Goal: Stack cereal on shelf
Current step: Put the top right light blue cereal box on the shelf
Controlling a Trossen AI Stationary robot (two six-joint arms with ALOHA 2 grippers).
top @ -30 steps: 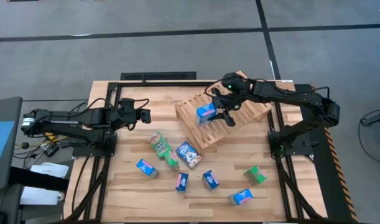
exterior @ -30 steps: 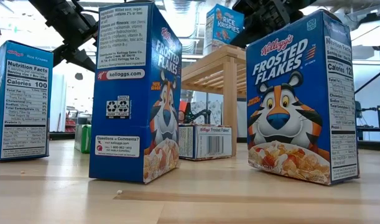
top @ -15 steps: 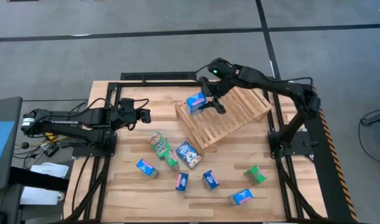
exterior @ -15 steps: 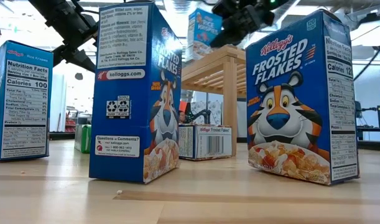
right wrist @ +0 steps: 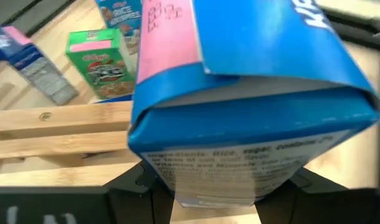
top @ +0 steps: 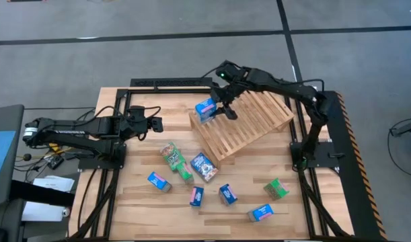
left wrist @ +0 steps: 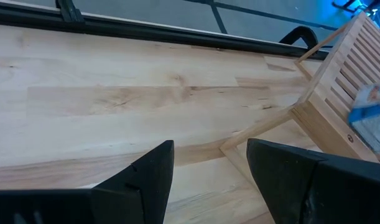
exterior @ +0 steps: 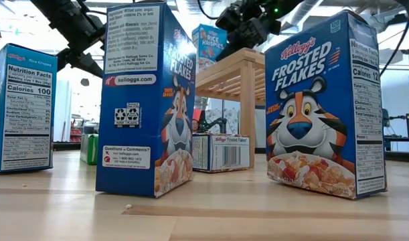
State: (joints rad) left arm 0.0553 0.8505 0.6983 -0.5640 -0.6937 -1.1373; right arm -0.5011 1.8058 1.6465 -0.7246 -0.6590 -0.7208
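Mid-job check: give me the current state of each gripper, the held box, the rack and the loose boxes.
right gripper: shut on the Rice Krispies box, above the rack's upper left end.
Rice Krispies box: held, off the slats.
left gripper: open, empty, parked at the table's left.
rack: tilted, no box resting on it.
loose cereal boxes: on the tabletop.

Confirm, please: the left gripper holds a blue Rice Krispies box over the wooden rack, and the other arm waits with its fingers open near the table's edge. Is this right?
Not quite: the sides are swapped. The high view shows the right gripper holding the blue Rice Krispies box over the wooden rack, and the left gripper waits with its fingers open near the table's edge.
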